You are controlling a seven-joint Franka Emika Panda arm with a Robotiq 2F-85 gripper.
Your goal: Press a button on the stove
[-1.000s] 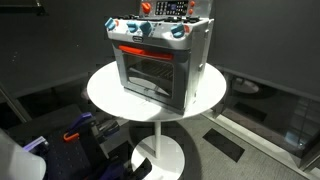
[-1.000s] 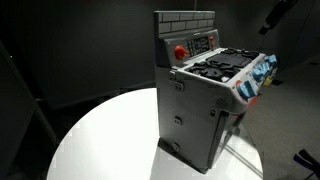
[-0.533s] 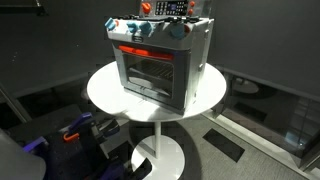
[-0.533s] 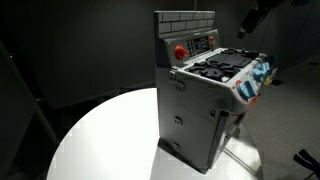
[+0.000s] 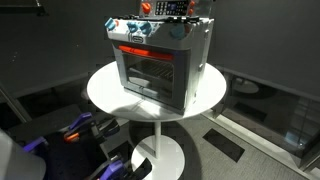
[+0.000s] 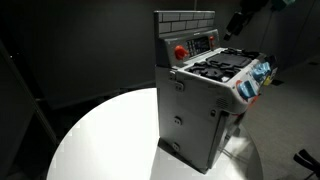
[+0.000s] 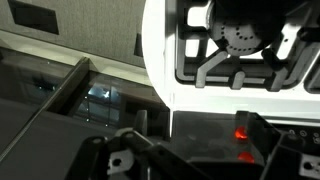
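The stove (image 6: 205,95) stands on the round white table (image 6: 95,140), below the claw and off to one side of it. Its brick-patterned back panel is the part nearest the claw. On that panel sit a red button (image 6: 180,51) and a small block of keys (image 6: 205,42). The burners (image 6: 222,66) lie farther from the claw, and the knobs (image 6: 258,76) are along the front edge.

The claw (image 6: 238,20) is what has changed. Over the last second it has slid in from the far upper corner of an exterior view. It now hangs above and beside the top of the back panel, clearly apart from it. The stove has not shifted.

The wrist view looks down on a burner grate (image 7: 235,55) ahead of the claw. The fingers there are too dark to tell whether they are spread or clenched.

This looks like the approach, with nothing pressed yet. The next move probably calls for coming down and in, with a fingertip lined up on one button. The toy seems light, so a hard or off-centre push could slide or tip it.
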